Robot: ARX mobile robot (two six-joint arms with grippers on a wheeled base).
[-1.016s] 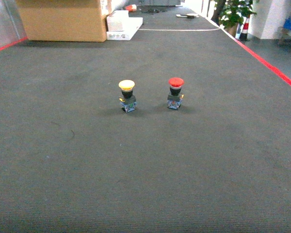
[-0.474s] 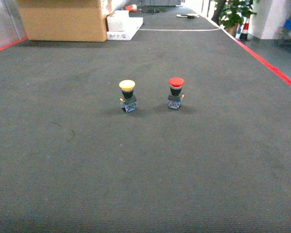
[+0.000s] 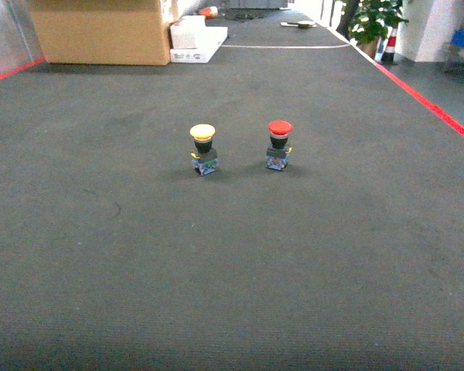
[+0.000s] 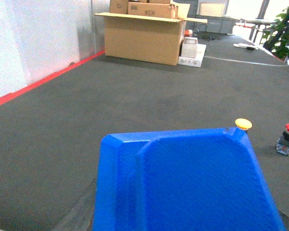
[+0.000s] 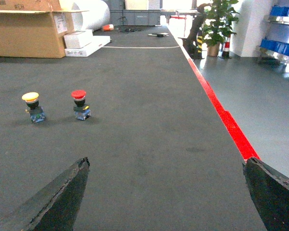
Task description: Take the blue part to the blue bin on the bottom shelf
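On the dark grey carpeted table [image 3: 232, 255] 2 push buttons stand, yellow-capped [image 3: 203, 149] at 9 o'clock of red-capped [image 3: 279, 144]; right claw [image 5: 166, 192] spread, left claw's state untellable behind a bright-blue plastic piece [image 4: 183, 183].

both buttons sit slightly higher in head view: yellow button [image 3: 203, 148], red button [image 3: 279, 144]; cardboard box [image 3: 100, 31] likewise, toward 12.

right gripper [image 5: 166, 192] pointing forward low over the table, its two dark fingers [image 5: 62, 195] spreading wide apart, holding nothing, left gripper not showing in any view
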